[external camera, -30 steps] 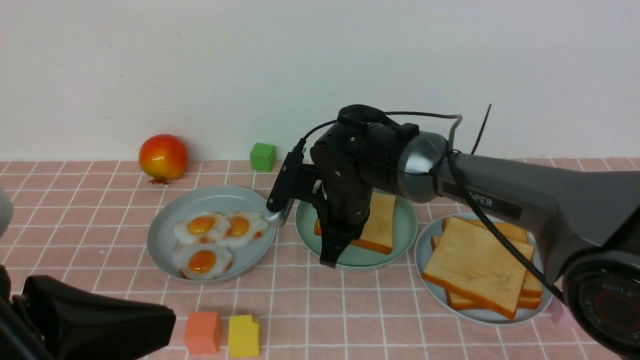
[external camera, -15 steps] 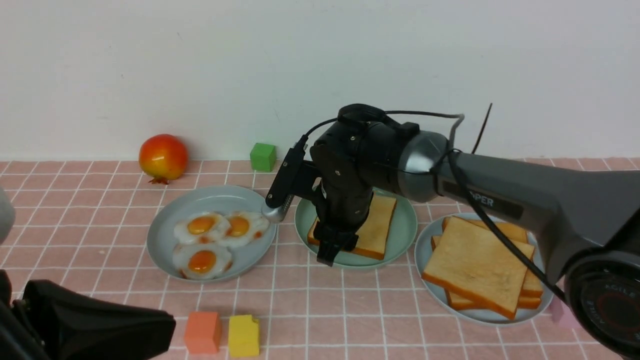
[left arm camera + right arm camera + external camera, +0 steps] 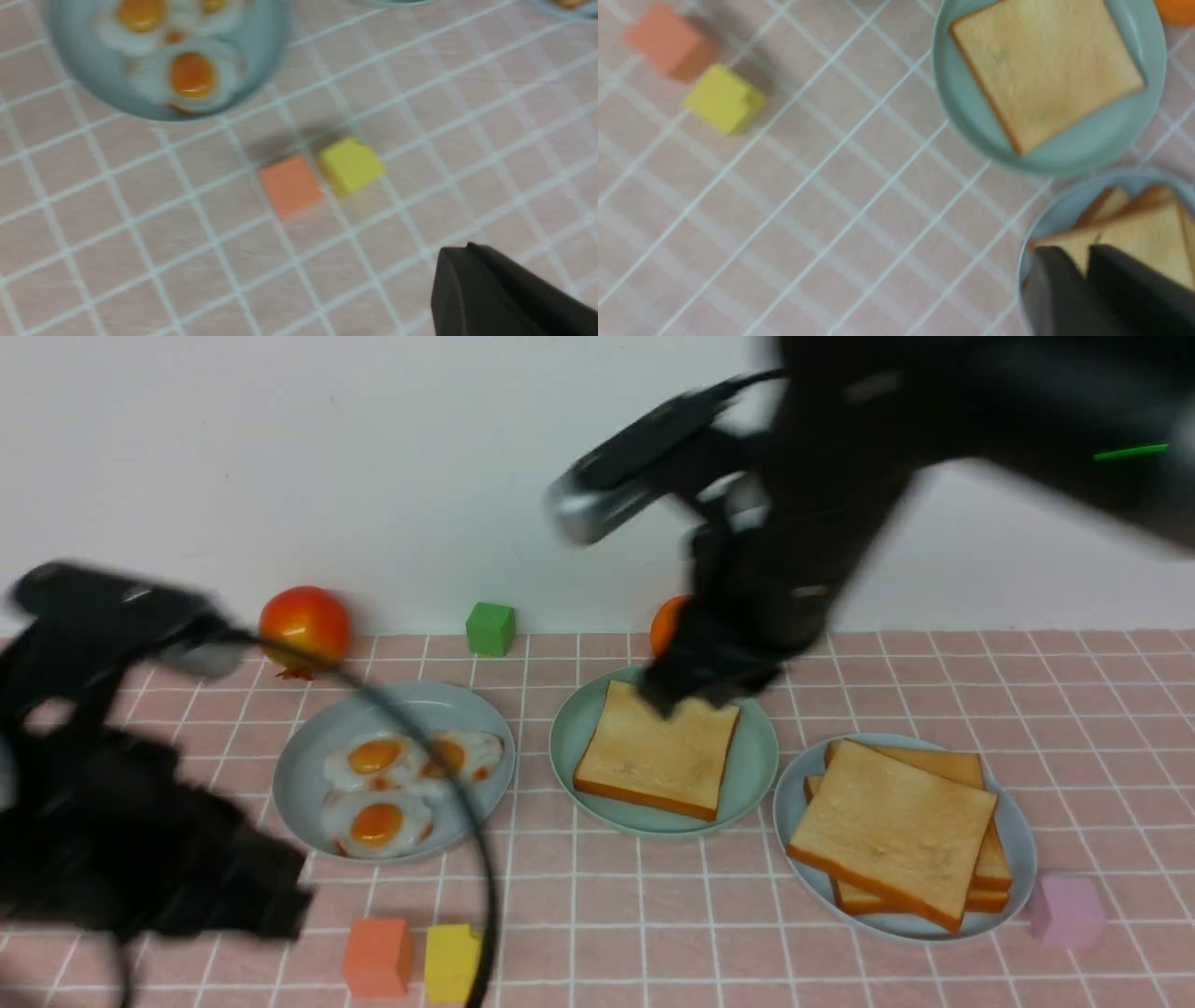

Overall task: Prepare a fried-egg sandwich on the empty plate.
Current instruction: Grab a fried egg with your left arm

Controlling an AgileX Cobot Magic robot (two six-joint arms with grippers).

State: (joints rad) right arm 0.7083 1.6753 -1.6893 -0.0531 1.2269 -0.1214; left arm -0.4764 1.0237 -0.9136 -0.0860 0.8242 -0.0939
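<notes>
One toast slice lies flat on the mint-green plate, with nothing on top of it. My right gripper hangs blurred above the plate's far edge, clear of the toast. In the right wrist view its fingers are almost together, with nothing between them. Three fried eggs lie on the grey-blue plate at the left. My left gripper is shut and empty above the tablecloth, near the egg plate's front; its arm is blurred.
A stack of toast slices sits on the right grey-blue plate. At the back stand a red fruit, a green cube and an orange fruit. Orange, yellow and pink cubes lie near the front.
My right gripper let go of the toast, which now lies flat on the mint-green plate, and the arm swung up and back. My left gripper came down a little.
</notes>
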